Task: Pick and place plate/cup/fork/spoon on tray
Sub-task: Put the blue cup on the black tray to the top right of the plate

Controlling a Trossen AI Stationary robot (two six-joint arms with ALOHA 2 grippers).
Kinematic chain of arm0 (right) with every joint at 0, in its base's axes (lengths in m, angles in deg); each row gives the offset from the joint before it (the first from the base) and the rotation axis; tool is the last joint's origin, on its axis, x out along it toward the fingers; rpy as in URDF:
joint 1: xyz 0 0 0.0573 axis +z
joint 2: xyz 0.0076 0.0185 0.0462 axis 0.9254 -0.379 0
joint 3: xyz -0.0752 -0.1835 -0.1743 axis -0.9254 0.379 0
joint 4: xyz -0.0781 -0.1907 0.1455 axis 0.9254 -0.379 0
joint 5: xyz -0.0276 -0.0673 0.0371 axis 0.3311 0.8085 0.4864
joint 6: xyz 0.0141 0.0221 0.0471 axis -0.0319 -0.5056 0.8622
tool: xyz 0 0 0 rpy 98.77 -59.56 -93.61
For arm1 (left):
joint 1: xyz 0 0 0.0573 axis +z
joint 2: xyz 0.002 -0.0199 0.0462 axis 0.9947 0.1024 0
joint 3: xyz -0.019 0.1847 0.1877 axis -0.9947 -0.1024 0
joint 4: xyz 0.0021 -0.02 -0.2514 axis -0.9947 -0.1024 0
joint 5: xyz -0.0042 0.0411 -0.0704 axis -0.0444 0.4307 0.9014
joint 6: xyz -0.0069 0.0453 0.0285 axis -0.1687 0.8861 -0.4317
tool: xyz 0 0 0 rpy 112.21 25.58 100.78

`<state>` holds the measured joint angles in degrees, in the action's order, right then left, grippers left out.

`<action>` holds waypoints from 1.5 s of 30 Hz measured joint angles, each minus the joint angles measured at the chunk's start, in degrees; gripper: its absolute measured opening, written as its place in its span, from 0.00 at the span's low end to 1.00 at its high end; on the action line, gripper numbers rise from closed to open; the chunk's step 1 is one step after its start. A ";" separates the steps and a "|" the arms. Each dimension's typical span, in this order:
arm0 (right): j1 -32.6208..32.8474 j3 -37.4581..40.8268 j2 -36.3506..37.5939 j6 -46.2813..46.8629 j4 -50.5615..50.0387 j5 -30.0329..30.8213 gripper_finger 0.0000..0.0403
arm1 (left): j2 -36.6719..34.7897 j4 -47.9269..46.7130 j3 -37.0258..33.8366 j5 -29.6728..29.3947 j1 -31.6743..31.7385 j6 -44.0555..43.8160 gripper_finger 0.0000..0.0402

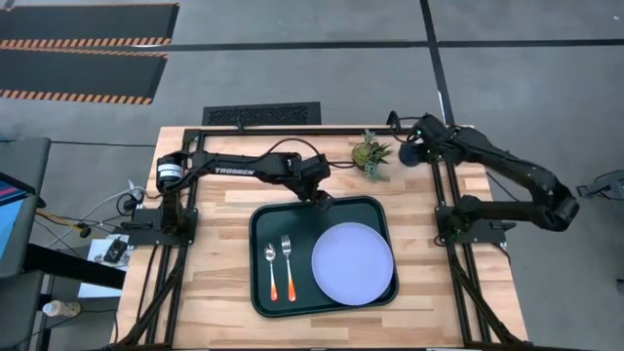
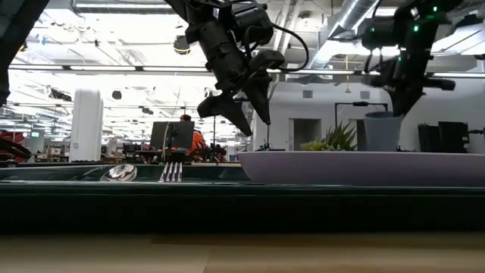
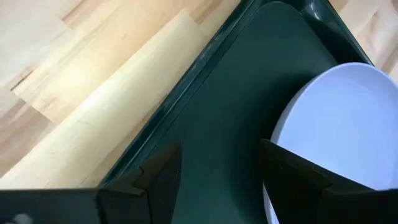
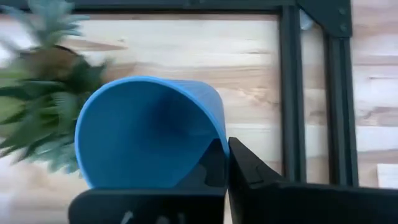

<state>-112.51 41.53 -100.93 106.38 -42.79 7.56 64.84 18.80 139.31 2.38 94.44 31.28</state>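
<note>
The dark green tray [image 1: 261,292] lies mid-table. On it are the lavender plate [image 1: 353,263] at the right, and the orange-handled spoon [image 1: 270,269] and fork [image 1: 288,265] at the left. My left gripper [image 1: 320,200] hangs open and empty over the tray's far edge; the low view [image 2: 244,114] shows it well above the tray. In its wrist view [image 3: 217,180] its fingers stand apart over the tray floor [image 3: 236,112], next to the plate [image 3: 348,124]. My right gripper [image 1: 413,151] is shut on the blue cup [image 4: 149,130] at the table's far right, beside the potted plant [image 1: 371,156]. My right gripper pinches the cup's wall at its rim [image 4: 219,134], one finger inside the cup and one finger [image 4: 255,171] outside. In the low view the fingers come from above and the cup [image 2: 382,130] hangs upright below them. The plate hides its base.
A black frame rail [image 1: 444,210] runs along the table's right side near the right arm, and another [image 1: 180,224] along the left. Bare wood lies between the tray and both rails. The plant [image 4: 43,106] stands close beside the cup.
</note>
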 joint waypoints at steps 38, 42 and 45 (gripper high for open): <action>34.15 -5.77 -14.62 6.99 1.21 -15.45 0.05 | 0.02 -0.20 0.00 0.38 2.17 -0.15 0.49; 34.15 -5.77 -15.70 5.47 1.42 -15.48 0.07 | 0.02 -0.20 0.00 0.36 2.17 -0.15 0.49; 34.15 -5.77 -15.74 4.80 1.47 -15.67 0.09 | 0.02 -0.20 0.00 0.33 2.17 -0.15 0.49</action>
<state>-78.36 35.76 -116.68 111.18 -41.32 -8.12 64.86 18.59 139.31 2.72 96.61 31.13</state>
